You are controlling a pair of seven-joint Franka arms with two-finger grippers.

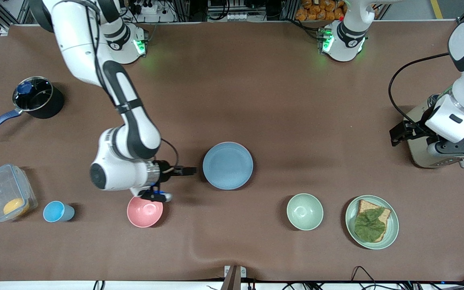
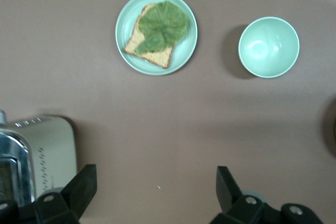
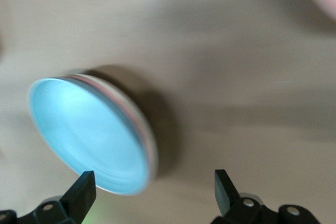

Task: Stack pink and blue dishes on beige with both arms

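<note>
The light blue plate [image 1: 228, 165] lies at the table's middle, on top of a stack. In the right wrist view the blue plate [image 3: 86, 135] has a thin pink plate rim [image 3: 122, 99] just under it and a pale beige rim [image 3: 154, 153] below that; both lower plates are otherwise hidden. My right gripper [image 1: 191, 170] hovers low beside the stack, toward the right arm's end, open and empty [image 3: 155, 182]. My left gripper [image 1: 399, 135] waits open near the toaster, with only bare table between its fingers [image 2: 155, 182].
A pink bowl [image 1: 144, 211] sits under the right wrist. A blue cup [image 1: 56, 211], a clear box [image 1: 6, 193] and a pot [image 1: 36, 96] are at the right arm's end. A green bowl [image 1: 304, 211], a green plate with bread [image 1: 371, 221] and a toaster [image 1: 429, 157] are at the left arm's end.
</note>
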